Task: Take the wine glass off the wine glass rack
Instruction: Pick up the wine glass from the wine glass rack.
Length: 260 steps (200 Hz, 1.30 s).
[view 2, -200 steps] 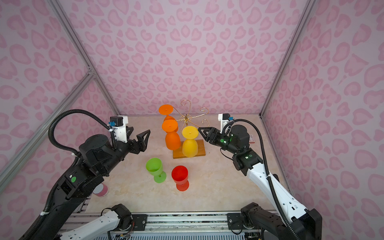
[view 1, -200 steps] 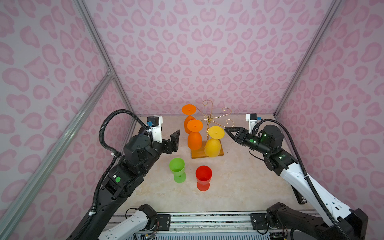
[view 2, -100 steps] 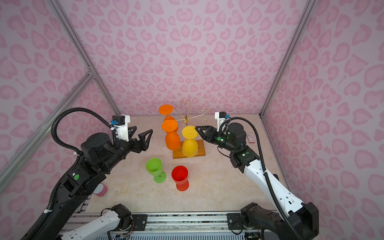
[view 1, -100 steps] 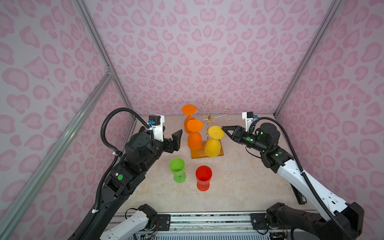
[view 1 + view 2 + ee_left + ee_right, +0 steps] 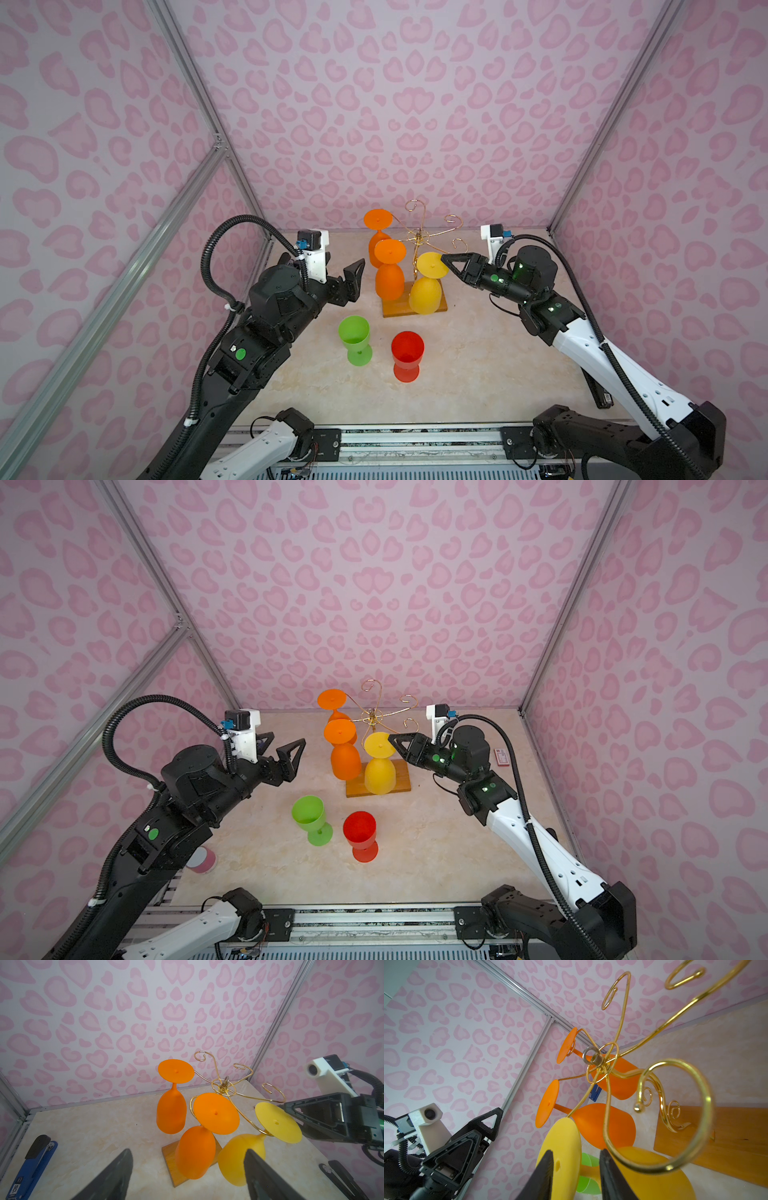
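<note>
The wine glass rack [image 5: 419,239] is gold wire with curled arms on a wooden base [image 5: 395,309]. Three glasses hang upside down from it: a yellow wine glass [image 5: 424,295] on the near right arm and two orange ones [image 5: 389,282]. My right gripper [image 5: 576,1152] reaches in from the right at the height of the yellow foot disc [image 5: 566,1147]. Its jaws straddle the disc's edge: one finger lies against the disc's face, and a gap shows at the other. My left gripper [image 5: 188,1151] hangs wide open and holds nothing, left of the rack [image 5: 372,717].
A green glass [image 5: 354,332] and a red glass [image 5: 407,349] stand upright in front of the rack. A blue stapler [image 5: 31,1172] lies at the back left and a black one [image 5: 340,1176] to the right. A pink-and-white roll [image 5: 201,860] sits under my left arm.
My right gripper has moved left onto the yellow glass's foot disc, and its jaws have narrowed around it. My left arm has barely shifted, jaws unchanged.
</note>
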Each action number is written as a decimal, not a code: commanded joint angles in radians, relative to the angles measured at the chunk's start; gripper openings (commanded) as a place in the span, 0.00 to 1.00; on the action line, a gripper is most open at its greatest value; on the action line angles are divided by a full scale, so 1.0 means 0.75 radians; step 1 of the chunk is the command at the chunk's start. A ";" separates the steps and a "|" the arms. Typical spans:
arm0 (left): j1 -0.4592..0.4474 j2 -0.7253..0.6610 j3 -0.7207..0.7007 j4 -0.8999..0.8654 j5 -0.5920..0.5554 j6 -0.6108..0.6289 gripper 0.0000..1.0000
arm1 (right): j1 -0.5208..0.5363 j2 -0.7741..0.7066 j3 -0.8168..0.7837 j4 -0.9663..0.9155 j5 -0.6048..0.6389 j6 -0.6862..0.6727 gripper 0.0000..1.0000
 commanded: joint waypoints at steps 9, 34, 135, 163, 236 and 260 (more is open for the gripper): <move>0.003 -0.005 -0.003 0.041 0.000 0.007 0.85 | 0.005 0.007 0.011 0.010 -0.026 0.014 0.33; 0.005 -0.004 -0.003 0.043 0.002 0.009 0.85 | 0.005 0.003 0.019 -0.007 -0.026 0.008 0.29; 0.015 -0.003 0.000 0.039 0.007 0.016 0.85 | 0.005 0.007 0.053 -0.044 -0.042 0.004 0.06; 0.019 -0.004 -0.004 0.039 0.008 0.013 0.85 | 0.005 0.011 0.064 -0.067 -0.039 -0.002 0.02; 0.023 -0.018 -0.015 0.031 0.011 0.010 0.85 | -0.039 0.009 0.009 0.072 -0.090 0.153 0.00; 0.025 -0.022 -0.019 0.031 0.012 0.007 0.85 | -0.073 0.002 -0.041 0.188 -0.127 0.257 0.00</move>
